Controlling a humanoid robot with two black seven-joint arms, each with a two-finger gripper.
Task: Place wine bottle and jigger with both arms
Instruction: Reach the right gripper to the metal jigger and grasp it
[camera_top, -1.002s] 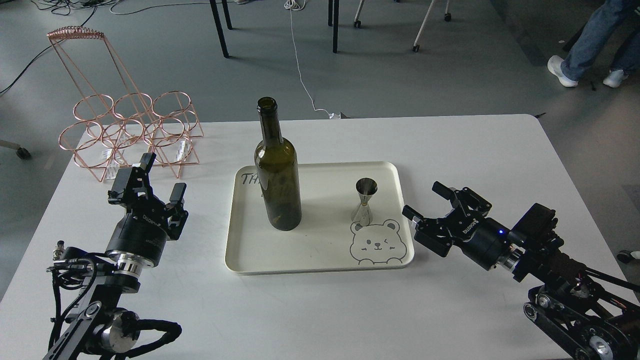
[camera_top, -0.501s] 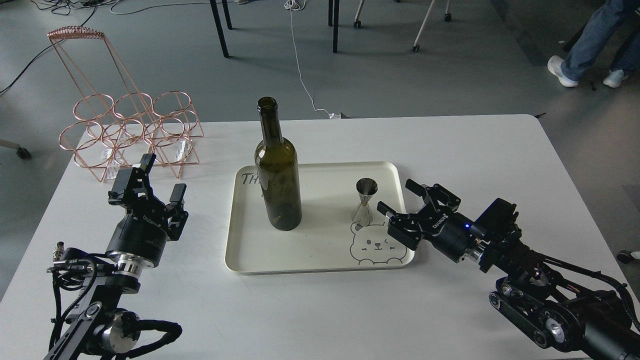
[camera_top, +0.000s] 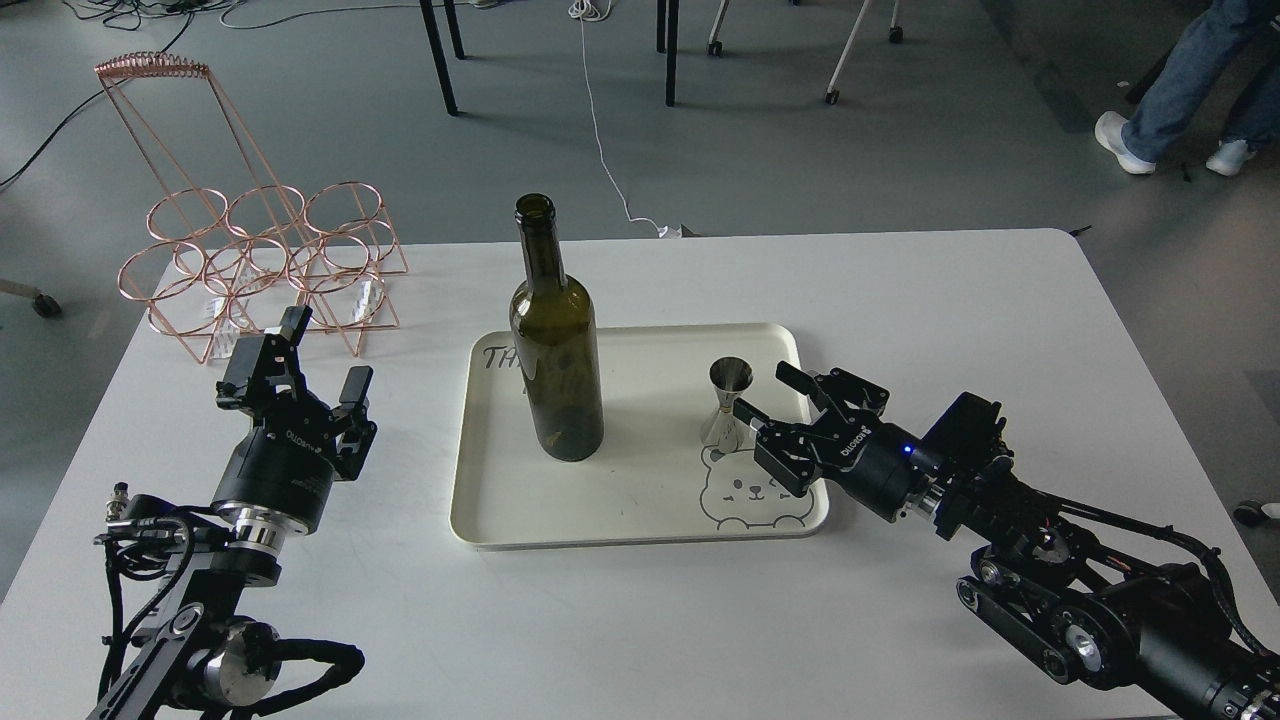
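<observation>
The dark olive-green wine bottle stands upright on the left part of a cream tray. The small silver jigger stands upright on the tray's right part, above a drawn bear face. My right gripper is open, its fingers reaching over the tray's right edge just to the right of the jigger, not touching it. My left gripper is open and empty over the table, well left of the tray and bottle.
A copper wire bottle rack stands at the table's back left corner, just behind my left gripper. The white table has bare surface on its right and front. Chair legs and a person's feet are on the floor beyond.
My right arm has moved left across the table, bringing its open gripper from beside the tray to over its right edge near the jigger. The left arm, bottle and jigger have not moved.
</observation>
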